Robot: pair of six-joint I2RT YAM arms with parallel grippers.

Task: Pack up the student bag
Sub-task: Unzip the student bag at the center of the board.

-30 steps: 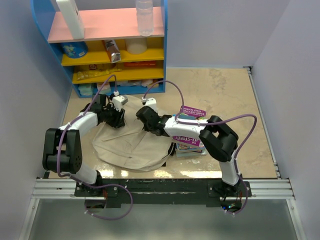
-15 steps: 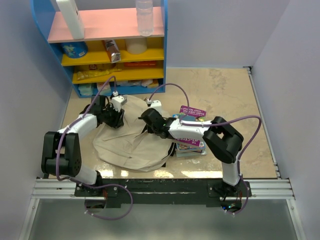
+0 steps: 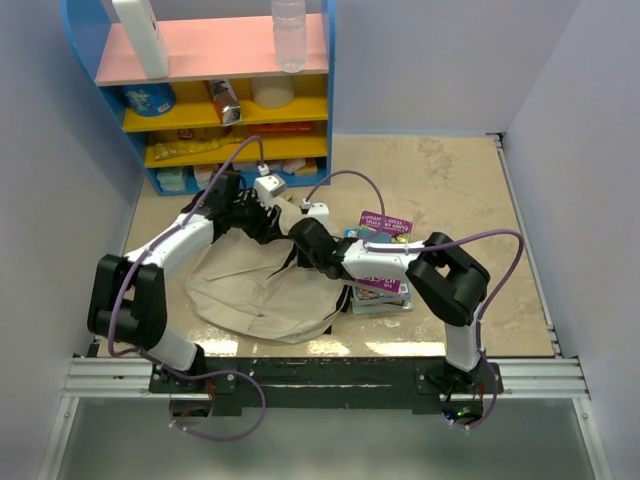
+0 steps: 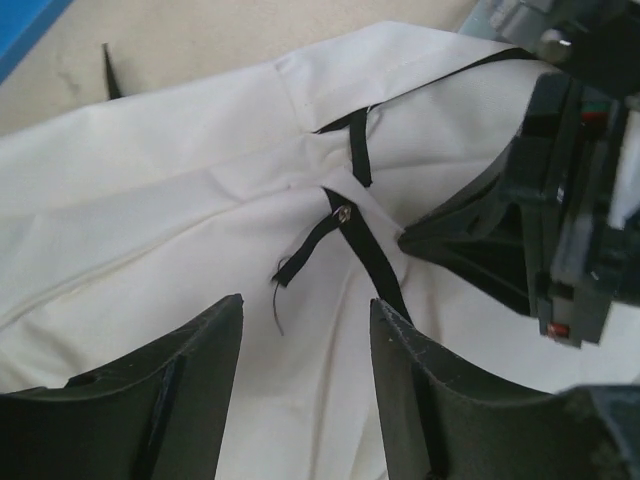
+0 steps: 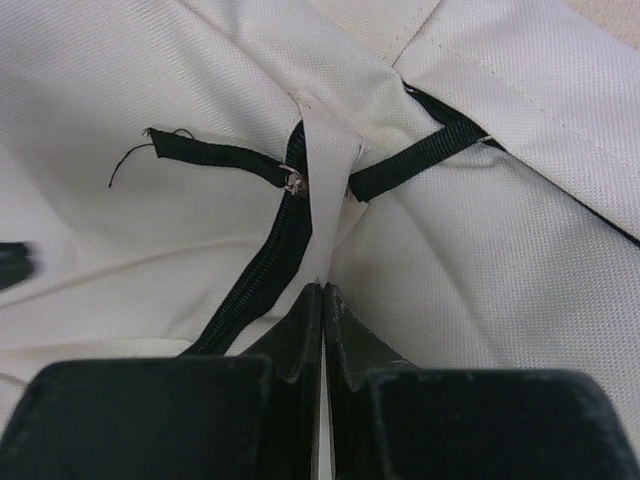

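Observation:
The student bag [image 3: 255, 290] is a beige fabric backpack lying flat on the table, with black zipper and straps. In the right wrist view my right gripper [image 5: 322, 290] is shut, pinching a fold of the bag's fabric [image 5: 480, 230] next to the black zipper [image 5: 265, 280] and its pull strap [image 5: 215, 155]. In the left wrist view my left gripper [image 4: 305, 305] is open and empty just above the bag [image 4: 150, 200], near the zipper pull strap [image 4: 310, 250]. The right gripper's body [image 4: 545, 230] is close on its right. From above, both grippers, left [image 3: 264, 216] and right [image 3: 300, 240], meet at the bag's far edge.
A stack of books [image 3: 382, 262] with a purple cover on top lies just right of the bag, under the right arm. A blue shelf unit [image 3: 230, 100] with bottles and packets stands at the back left. Walls close in on both sides.
My left gripper has moved right and further back along the bag's top edge, close to the right gripper. The right gripper has barely moved, still at the bag.

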